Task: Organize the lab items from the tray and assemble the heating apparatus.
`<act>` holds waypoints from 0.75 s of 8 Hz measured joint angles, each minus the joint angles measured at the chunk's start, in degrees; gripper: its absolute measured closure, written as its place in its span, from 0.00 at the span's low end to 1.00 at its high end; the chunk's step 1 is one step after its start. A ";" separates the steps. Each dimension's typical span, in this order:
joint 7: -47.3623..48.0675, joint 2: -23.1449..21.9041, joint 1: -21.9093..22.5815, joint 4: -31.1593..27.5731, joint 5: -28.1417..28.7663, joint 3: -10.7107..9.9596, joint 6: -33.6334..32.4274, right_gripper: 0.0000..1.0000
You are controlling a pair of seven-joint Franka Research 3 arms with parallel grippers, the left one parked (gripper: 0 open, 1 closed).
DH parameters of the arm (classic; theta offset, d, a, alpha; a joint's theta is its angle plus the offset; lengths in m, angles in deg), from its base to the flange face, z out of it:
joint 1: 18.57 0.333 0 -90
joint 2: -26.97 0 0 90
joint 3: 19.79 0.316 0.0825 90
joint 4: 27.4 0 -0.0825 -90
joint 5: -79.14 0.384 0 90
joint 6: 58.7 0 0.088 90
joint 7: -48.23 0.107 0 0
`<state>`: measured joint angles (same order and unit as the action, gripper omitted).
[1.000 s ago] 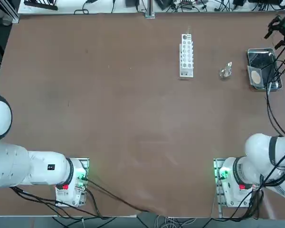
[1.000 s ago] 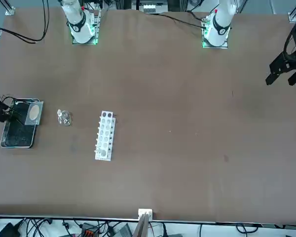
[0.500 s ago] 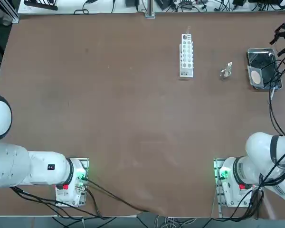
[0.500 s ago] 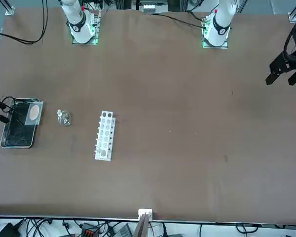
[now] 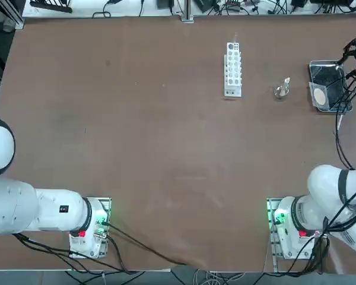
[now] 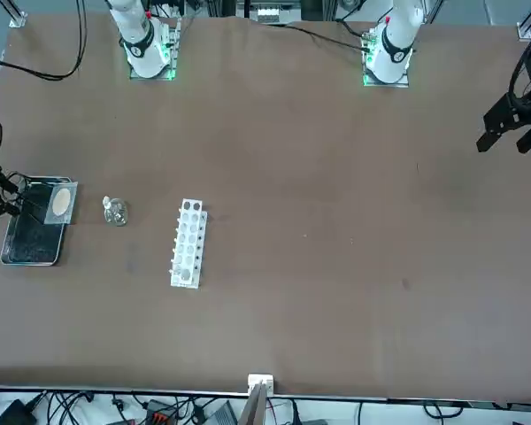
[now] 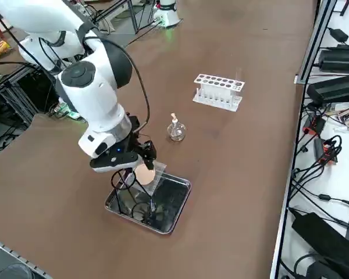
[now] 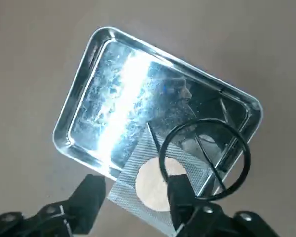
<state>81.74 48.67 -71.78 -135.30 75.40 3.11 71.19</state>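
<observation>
Top view: the shiny rectangular metal tray (image 5: 344,83) sits at the right edge of the brown worktop (image 5: 166,148), the square grey mesh with tan centre (image 5: 321,95) on its near end; the small clear glass burner (image 5: 281,89) stands left of it.

Right wrist view: the right tool (image 8: 133,197), fingers apart, reaches for the black wire ring stand (image 8: 204,160) standing on the tray.
</observation>
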 joint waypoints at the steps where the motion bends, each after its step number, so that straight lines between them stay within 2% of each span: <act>1: -2.64 0.01 -0.96 -0.31 -0.01 0.00 0.27 0.26; 6: -5.38 0.60 -2.97 -2.34 -0.01 0.01 3.29 0.32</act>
<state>76.36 49.27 -74.75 -137.65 75.39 3.12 74.48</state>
